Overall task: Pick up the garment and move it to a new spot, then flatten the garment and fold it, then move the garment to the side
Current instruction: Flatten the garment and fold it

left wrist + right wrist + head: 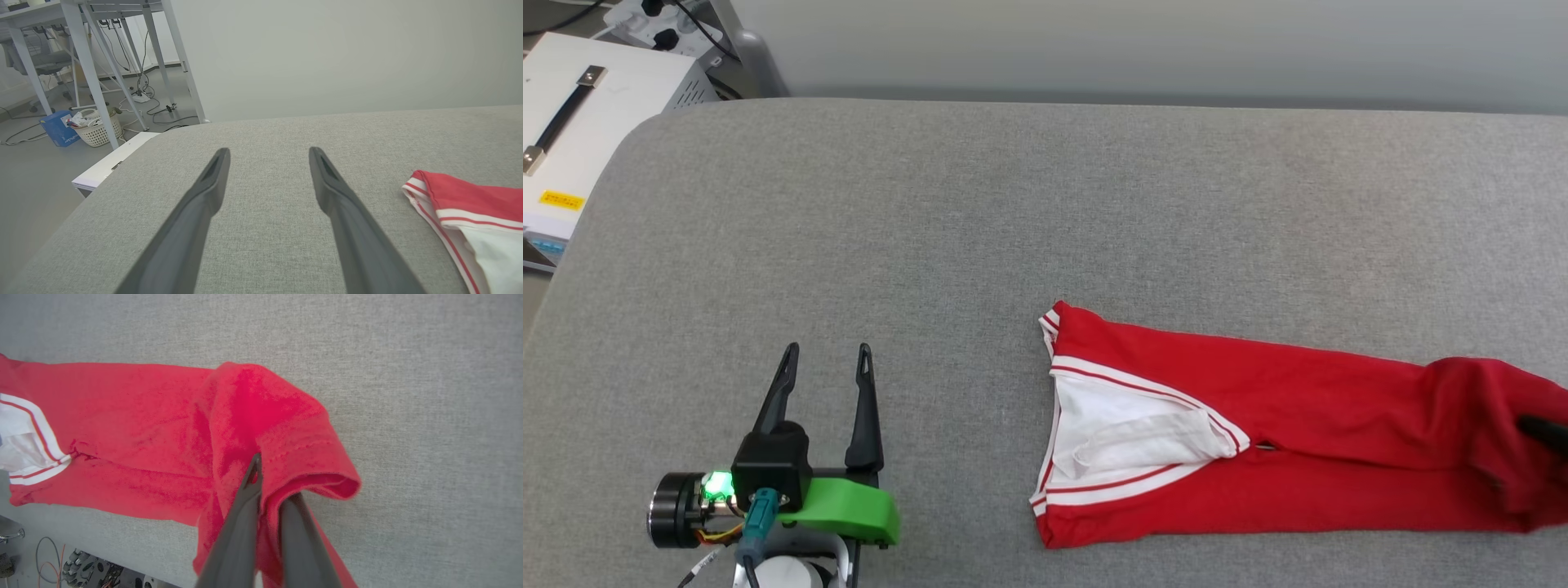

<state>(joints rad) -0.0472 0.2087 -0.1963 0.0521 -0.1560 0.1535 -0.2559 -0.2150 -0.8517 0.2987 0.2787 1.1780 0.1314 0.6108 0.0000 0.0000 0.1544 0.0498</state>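
Garment [1258, 441] lay as a long red strip on the grey cloth-covered table [931, 229], toward the robot's right and near the front edge, with a white sleeve and striped trim showing at its left end. Right gripper [273, 477] had its fingers pinched together on a raised red fold at the strip's right end, the hem bunched over the tips. Left gripper [827, 349] hung over bare table, well apart from the shirt, fingers spread wide, nothing between them.

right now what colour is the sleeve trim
white with a thin red stripe; sleeve trim shows best in the head view
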